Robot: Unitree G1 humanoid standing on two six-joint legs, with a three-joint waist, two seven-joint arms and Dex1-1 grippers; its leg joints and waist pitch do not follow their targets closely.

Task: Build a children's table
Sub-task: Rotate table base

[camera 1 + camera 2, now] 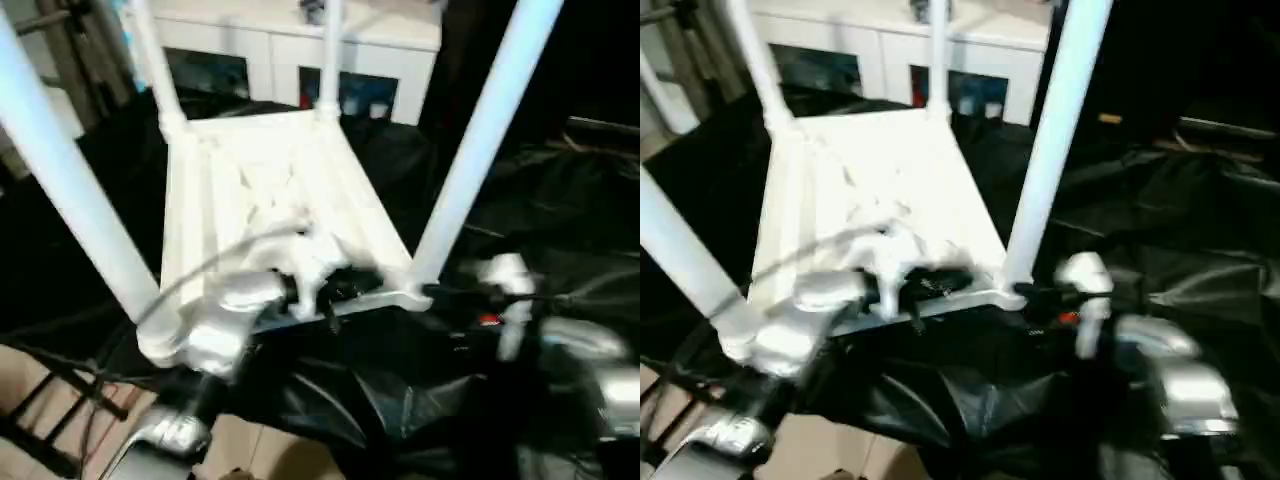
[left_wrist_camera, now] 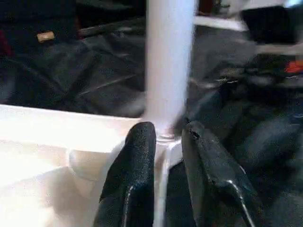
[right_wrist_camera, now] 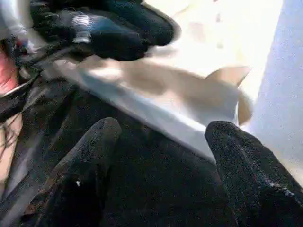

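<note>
Your left gripper (image 2: 163,156) has its jaws slightly apart around the tabletop (image 1: 270,190) rim, just beside the near right leg (image 1: 480,140). Your right gripper (image 3: 161,156) hangs with jaws spread wide, empty, by that corner. The table lies upside down on black sheeting (image 1: 520,200), legs upright; the left arm is nearer.

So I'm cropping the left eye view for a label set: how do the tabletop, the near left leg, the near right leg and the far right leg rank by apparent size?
1. tabletop
2. near left leg and near right leg: alike, both enlarged by nearness to the camera
3. far right leg: smallest, but farthest, so likely the same true size
</note>
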